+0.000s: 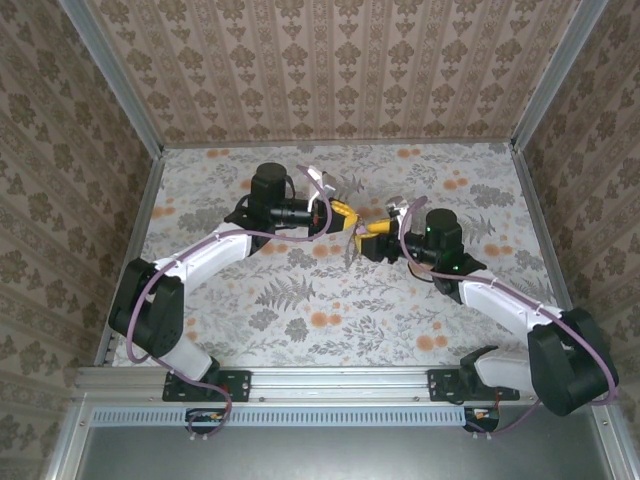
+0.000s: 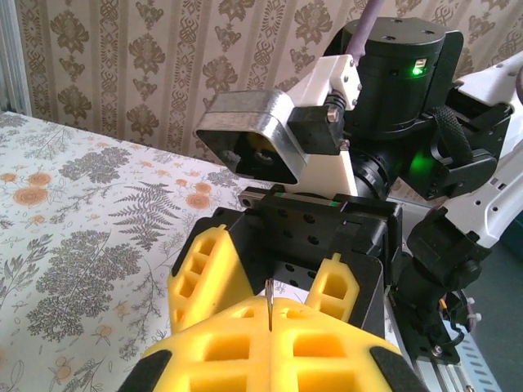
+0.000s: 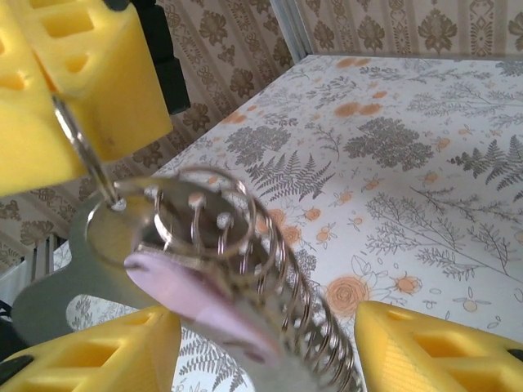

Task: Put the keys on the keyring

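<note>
You're watching the key (image 3: 200, 298) blurring out close up between the right claw's fingers (image 3: 433, 343), its lower end running off the bottom edge. Above them, the wire ring (image 3: 82, 155) is disappearing into the pinched left claw (image 3: 54, 96), top hidden.

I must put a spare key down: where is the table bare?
Bare: the near middle of the table, between left arm and right arm, and the far strip under the back wall. Crowded: the centre, where left fingers and right fingers meet.
</note>
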`<control>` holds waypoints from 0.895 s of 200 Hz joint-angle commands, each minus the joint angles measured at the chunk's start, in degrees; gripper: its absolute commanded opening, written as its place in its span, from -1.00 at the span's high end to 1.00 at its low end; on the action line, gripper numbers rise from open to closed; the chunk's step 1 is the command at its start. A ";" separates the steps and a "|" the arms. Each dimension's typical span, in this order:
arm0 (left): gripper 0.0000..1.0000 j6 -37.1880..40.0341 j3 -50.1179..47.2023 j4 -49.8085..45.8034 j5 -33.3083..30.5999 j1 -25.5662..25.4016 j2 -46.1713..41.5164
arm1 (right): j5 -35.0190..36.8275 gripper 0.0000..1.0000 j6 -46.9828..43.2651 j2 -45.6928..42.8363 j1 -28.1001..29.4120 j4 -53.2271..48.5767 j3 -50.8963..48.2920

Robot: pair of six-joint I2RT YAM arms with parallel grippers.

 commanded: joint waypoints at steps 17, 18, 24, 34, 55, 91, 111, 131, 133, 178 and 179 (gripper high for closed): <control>1.00 -1.41 0.19 3.03 2.20 -0.41 -0.42 | -0.70 -0.17 0.37 1.98 1.00 3.32 2.99; 1.00 -1.42 0.17 3.01 2.18 -0.41 -0.42 | -0.74 -0.17 0.43 2.01 1.00 3.31 3.03; 1.00 -1.42 0.15 3.08 2.15 -0.41 -0.37 | -0.83 -0.13 0.39 2.04 1.10 3.29 3.07; 1.00 -1.47 -0.03 3.23 2.14 -0.41 -0.40 | -0.97 -0.07 0.39 2.12 1.26 3.29 3.07; 1.00 -1.65 -0.28 3.60 1.66 -0.33 -0.41 | -1.24 0.20 0.04 1.72 1.42 2.70 2.51; 1.00 -1.56 -0.55 3.92 0.97 -0.16 -0.28 | -1.25 0.60 -0.35 0.27 1.48 1.81 1.06; 1.00 -1.54 -0.78 4.11 0.03 0.03 -0.41 | -1.14 0.79 -0.74 -0.67 1.48 0.59 0.53; 1.00 -1.60 -1.08 4.63 -1.00 0.20 -0.67 | -1.10 1.00 -1.10 -1.43 1.45 -0.53 0.17; 1.00 -1.60 -1.14 4.78 -1.05 0.25 -0.65 | -1.13 1.00 -1.17 -1.51 1.47 -0.63 0.13; 1.00 -1.71 -1.57 5.23 -1.70 0.64 -0.94 | -0.70 1.00 -2.11 -3.04 1.52 -3.73 0.08; 1.00 -1.70 -1.63 5.25 -1.71 0.64 -0.90 | -0.70 1.00 -2.09 -3.05 1.48 -3.82 0.08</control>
